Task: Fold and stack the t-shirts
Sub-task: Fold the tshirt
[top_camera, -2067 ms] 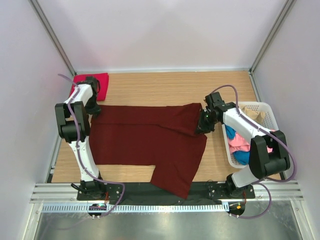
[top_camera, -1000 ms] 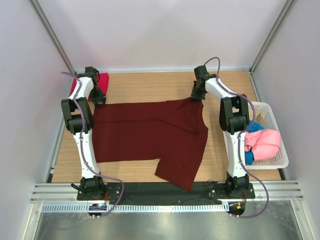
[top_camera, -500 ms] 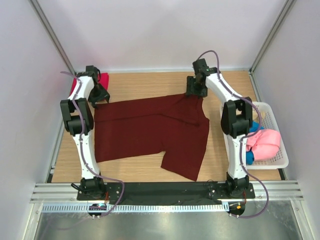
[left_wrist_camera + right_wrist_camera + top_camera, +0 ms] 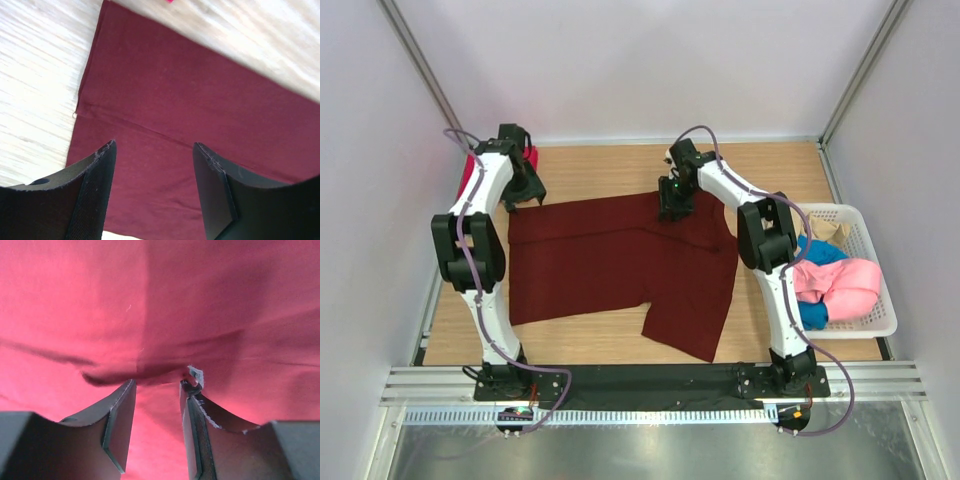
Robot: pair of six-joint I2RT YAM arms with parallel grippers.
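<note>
A dark maroon t-shirt (image 4: 620,260) lies spread flat on the wooden table, one part reaching toward the near edge. My left gripper (image 4: 523,195) hovers open over its far left corner; in the left wrist view the maroon cloth (image 4: 200,100) lies flat below the left gripper (image 4: 155,150), with nothing between the fingers. My right gripper (image 4: 670,208) is low over the shirt's far edge, jaws apart. In the right wrist view a small wrinkle of cloth (image 4: 125,372) sits just ahead of the right gripper (image 4: 157,382). A crimson-red t-shirt (image 4: 468,176) lies at the far left, mostly hidden behind the left arm.
A white slatted basket (image 4: 868,228) stands at the right edge, holding a pink shirt (image 4: 842,280), a blue one (image 4: 812,250) and a beige one (image 4: 832,230). The right arm's elbow rises beside it. Side walls close in the table on both sides.
Both grippers have let go of the maroon shirt's far edge and opened. The right gripper has slid left along that edge. The left arm has shifted slightly right.
</note>
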